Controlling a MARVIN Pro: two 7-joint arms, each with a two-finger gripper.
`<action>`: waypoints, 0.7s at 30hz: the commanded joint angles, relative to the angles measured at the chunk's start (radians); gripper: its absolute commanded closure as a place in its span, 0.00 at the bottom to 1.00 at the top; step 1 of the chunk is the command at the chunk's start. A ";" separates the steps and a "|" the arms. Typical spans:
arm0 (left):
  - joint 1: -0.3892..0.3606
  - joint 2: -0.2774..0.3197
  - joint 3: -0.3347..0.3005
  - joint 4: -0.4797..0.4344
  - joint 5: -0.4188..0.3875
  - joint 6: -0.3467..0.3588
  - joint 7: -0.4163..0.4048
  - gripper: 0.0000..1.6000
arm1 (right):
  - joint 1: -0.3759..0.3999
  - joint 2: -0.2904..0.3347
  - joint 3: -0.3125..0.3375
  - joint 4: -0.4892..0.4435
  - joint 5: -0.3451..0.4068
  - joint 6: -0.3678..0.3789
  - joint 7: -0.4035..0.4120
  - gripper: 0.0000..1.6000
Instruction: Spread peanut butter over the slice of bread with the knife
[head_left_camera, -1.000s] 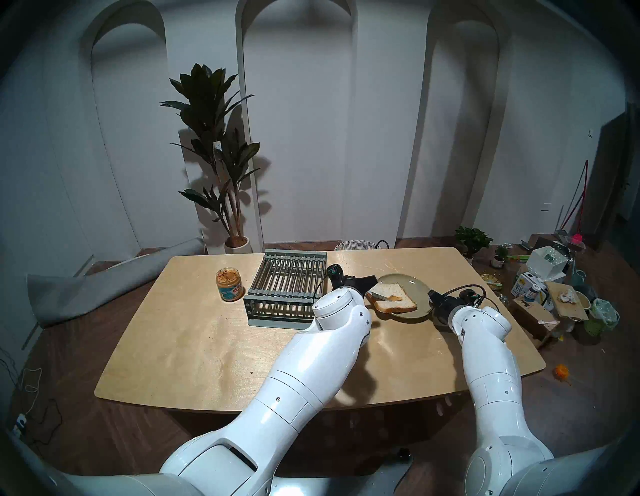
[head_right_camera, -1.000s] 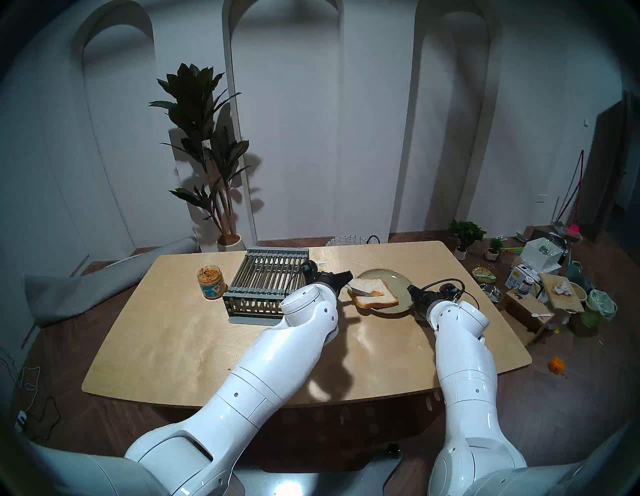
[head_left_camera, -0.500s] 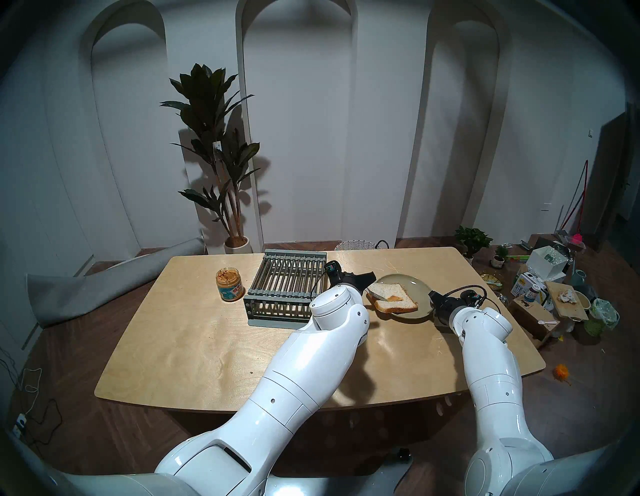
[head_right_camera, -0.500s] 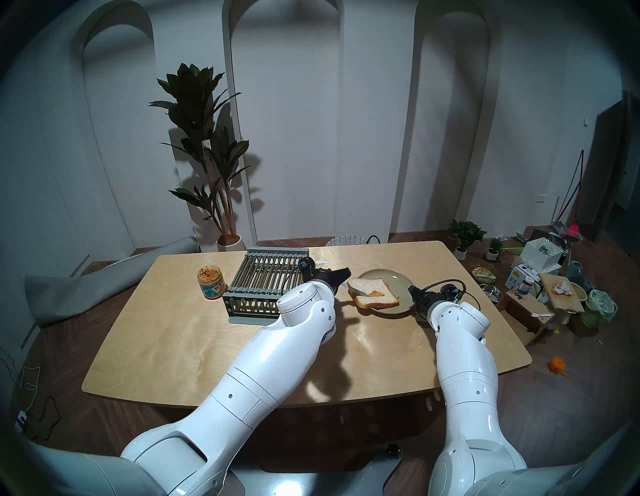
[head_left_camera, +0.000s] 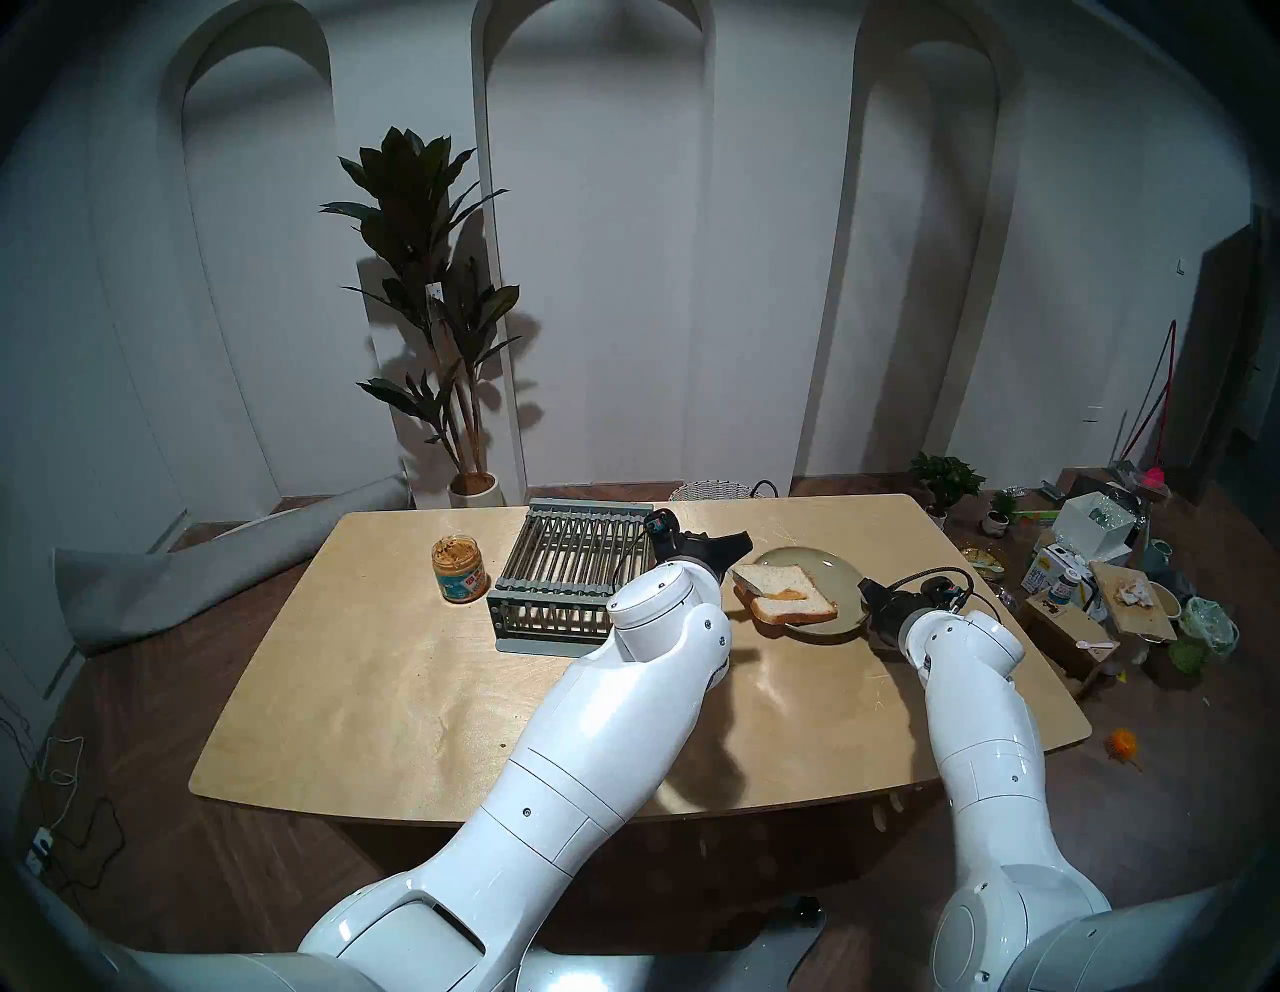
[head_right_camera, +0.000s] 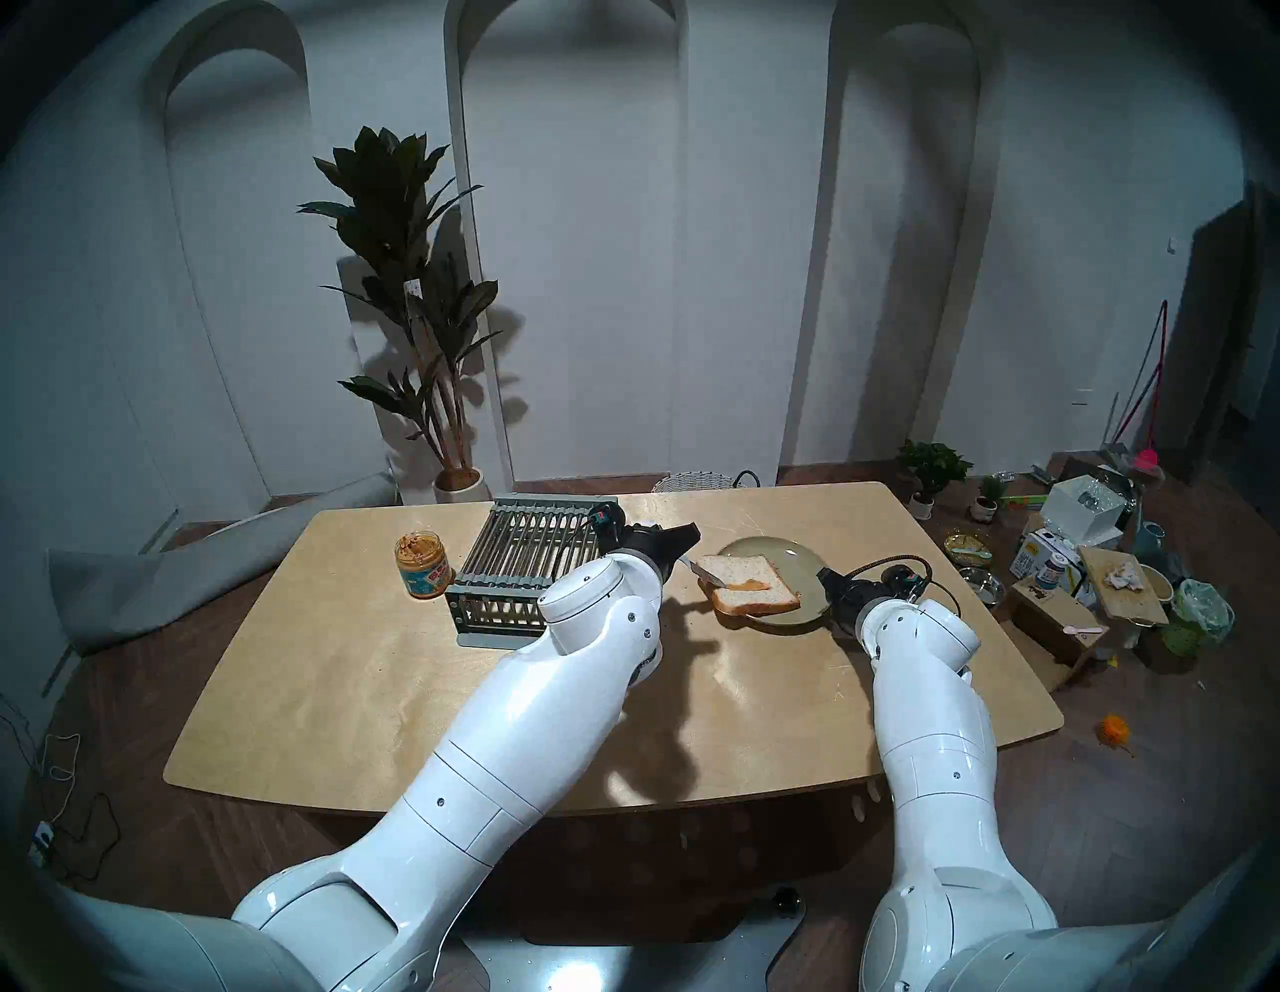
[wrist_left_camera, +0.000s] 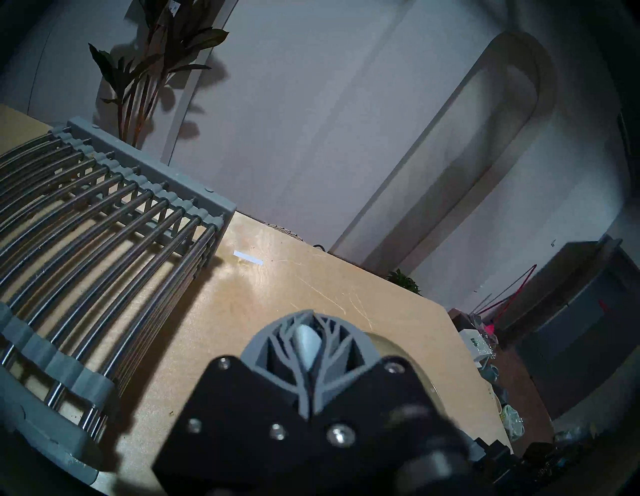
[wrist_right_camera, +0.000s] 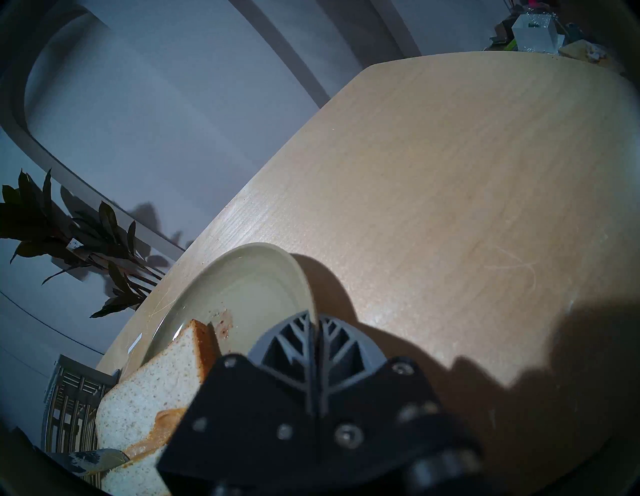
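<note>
The slice of bread (head_left_camera: 796, 604) lies on the left part of the pale green plate (head_left_camera: 834, 571) and overhangs its left rim. A tan smear of peanut butter (head_left_camera: 786, 594) sits on the bread. My left gripper (head_left_camera: 731, 546) is shut on the knife; the pale handle (wrist_left_camera: 306, 343) shows between its fingers. The blade (head_right_camera: 706, 573) rests on the bread's left part. My right gripper (head_left_camera: 869, 597) is shut on the plate's right rim (wrist_right_camera: 311, 294). The right wrist view shows the bread (wrist_right_camera: 149, 398), smear (wrist_right_camera: 162, 429) and blade (wrist_right_camera: 93, 460). The peanut butter jar (head_left_camera: 457, 561) stands open at the far left.
A grey slatted rack (head_left_camera: 575, 568) stands between the jar and the plate, close to my left wrist. A small white strip (wrist_left_camera: 247, 258) lies on the table to the right of the rack's far end. Boxes, pots and bags litter the floor (head_left_camera: 1108, 589) to the right.
My left gripper has risen a little, tilting the blade more steeply and leaving the smear behind. The right arm and plate have stayed put.
</note>
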 joint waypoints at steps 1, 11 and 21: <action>0.004 -0.009 0.017 -0.084 -0.004 0.000 -0.016 1.00 | -0.001 0.000 -0.005 -0.014 -0.005 -0.002 -0.001 1.00; 0.009 0.019 0.041 -0.192 0.029 0.001 -0.008 1.00 | -0.010 -0.007 -0.001 -0.031 -0.006 0.003 0.000 1.00; 0.000 0.101 0.102 -0.296 0.165 -0.024 0.008 1.00 | -0.025 -0.011 -0.007 -0.044 -0.010 0.004 0.004 1.00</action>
